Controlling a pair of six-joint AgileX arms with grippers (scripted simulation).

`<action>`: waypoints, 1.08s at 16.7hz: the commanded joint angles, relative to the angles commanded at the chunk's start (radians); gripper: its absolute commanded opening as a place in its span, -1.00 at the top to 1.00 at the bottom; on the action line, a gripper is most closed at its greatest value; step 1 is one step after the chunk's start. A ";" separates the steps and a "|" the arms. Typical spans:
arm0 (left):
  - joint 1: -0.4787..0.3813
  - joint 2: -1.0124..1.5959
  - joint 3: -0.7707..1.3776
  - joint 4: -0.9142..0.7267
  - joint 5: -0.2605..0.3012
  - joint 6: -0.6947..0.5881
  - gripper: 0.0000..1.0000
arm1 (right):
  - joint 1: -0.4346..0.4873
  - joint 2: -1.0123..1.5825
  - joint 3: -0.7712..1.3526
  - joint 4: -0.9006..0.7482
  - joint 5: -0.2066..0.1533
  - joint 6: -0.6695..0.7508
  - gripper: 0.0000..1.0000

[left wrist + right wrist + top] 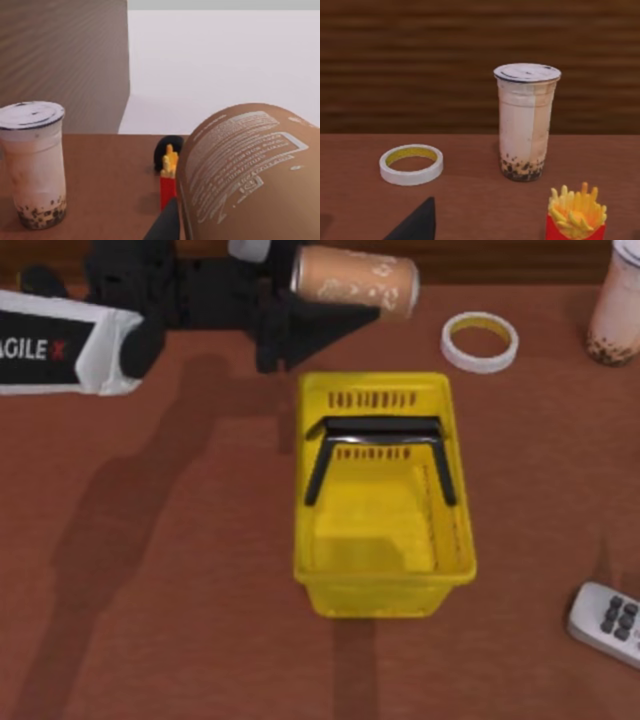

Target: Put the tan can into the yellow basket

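Observation:
My left gripper (300, 312) is shut on the tan can (355, 280), which lies on its side in the air past the far left corner of the yellow basket (303, 500). The basket stands at the table's middle, its black handles (380, 430) folded across the far half. In the left wrist view the tan can (250, 175) fills the near side, pale print on its wall, with one dark finger (167, 225) against it. My right arm is out of the top view. Only a dark part of the right gripper (415, 225) shows in its wrist view.
A roll of tape (480, 341) lies right of the can, and a tall pale cup with dark pearls (617, 310) stands at the far right. A grey remote (608, 620) rests at the near right. A red carton of fries (576, 215) stands near the cup.

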State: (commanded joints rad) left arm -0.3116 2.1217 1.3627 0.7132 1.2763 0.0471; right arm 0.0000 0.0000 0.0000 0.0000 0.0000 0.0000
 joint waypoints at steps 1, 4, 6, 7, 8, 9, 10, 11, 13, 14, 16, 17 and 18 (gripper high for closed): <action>0.000 0.012 -0.003 0.013 0.001 0.000 1.00 | 0.000 0.000 0.000 0.000 0.000 0.000 -1.00; 0.007 0.086 -0.023 0.111 0.003 -0.002 1.00 | 0.000 0.000 0.000 0.000 0.000 0.000 -1.00; 0.013 0.148 -0.042 0.204 0.004 -0.003 1.00 | 0.000 0.000 0.000 0.000 0.000 0.000 -1.00; 0.015 0.177 -0.053 0.246 0.004 -0.004 1.00 | 0.000 0.000 0.000 0.000 0.000 0.000 -1.00; 0.017 0.202 -0.062 0.279 0.004 -0.006 1.00 | 0.000 0.000 0.000 0.000 0.000 0.000 -1.00; 0.019 0.222 -0.069 0.302 0.003 -0.006 1.00 | 0.000 0.000 0.000 0.000 0.000 0.000 -1.00; 0.020 0.232 -0.074 0.315 0.003 -0.007 1.00 | 0.000 0.000 0.000 0.000 0.000 0.000 -1.00; 0.020 0.234 -0.075 0.317 0.003 -0.007 1.00 | 0.000 0.000 0.000 0.000 0.000 0.000 -1.00; 0.020 0.234 -0.075 0.317 0.003 -0.007 1.00 | 0.000 0.000 0.000 0.000 0.000 0.000 -1.00; 0.020 0.234 -0.075 0.317 0.003 -0.007 1.00 | 0.000 0.000 0.000 0.000 0.000 0.000 -1.00; 0.020 0.234 -0.075 0.317 0.003 -0.007 0.70 | 0.000 0.000 0.000 0.000 0.000 0.000 -1.00; 0.020 0.234 -0.075 0.317 0.003 -0.007 0.55 | 0.000 0.000 0.000 0.000 0.000 0.000 -1.00; 0.020 0.234 -0.075 0.317 0.003 -0.007 0.40 | 0.000 0.000 0.000 0.000 0.000 0.000 -1.00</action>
State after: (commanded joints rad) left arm -0.2914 2.3562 1.2878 1.0300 1.2791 0.0400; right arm 0.0000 0.0000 0.0000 0.0000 0.0000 0.0000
